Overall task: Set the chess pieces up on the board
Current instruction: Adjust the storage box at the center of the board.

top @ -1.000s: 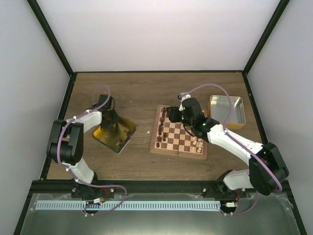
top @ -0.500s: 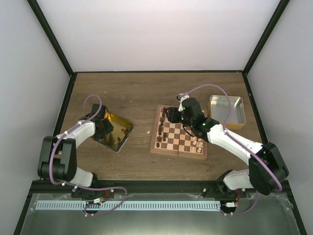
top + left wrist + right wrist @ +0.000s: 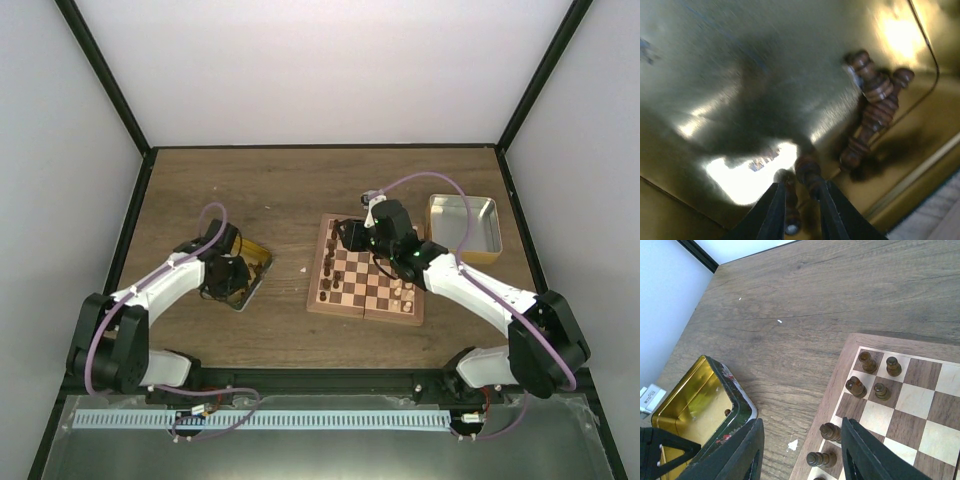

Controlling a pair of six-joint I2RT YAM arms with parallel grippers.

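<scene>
The left claw (image 3: 800, 189) is down inside the gold tin (image 3: 690, 395), which sits on the desk (image 3: 300, 190) to the left of the board (image 3: 372, 272). It is part open with no chess piece in its grip, and a few spare dark pieces (image 3: 875, 112) lie in a heap in the tin just beside it. The right claw (image 3: 801, 424) hangs part open with nothing in it over the far left corner of the board, where some standing dark pieces (image 3: 856, 386) line the board's left side, and a silver tin (image 3: 465, 225) sits just right of the board.
</scene>
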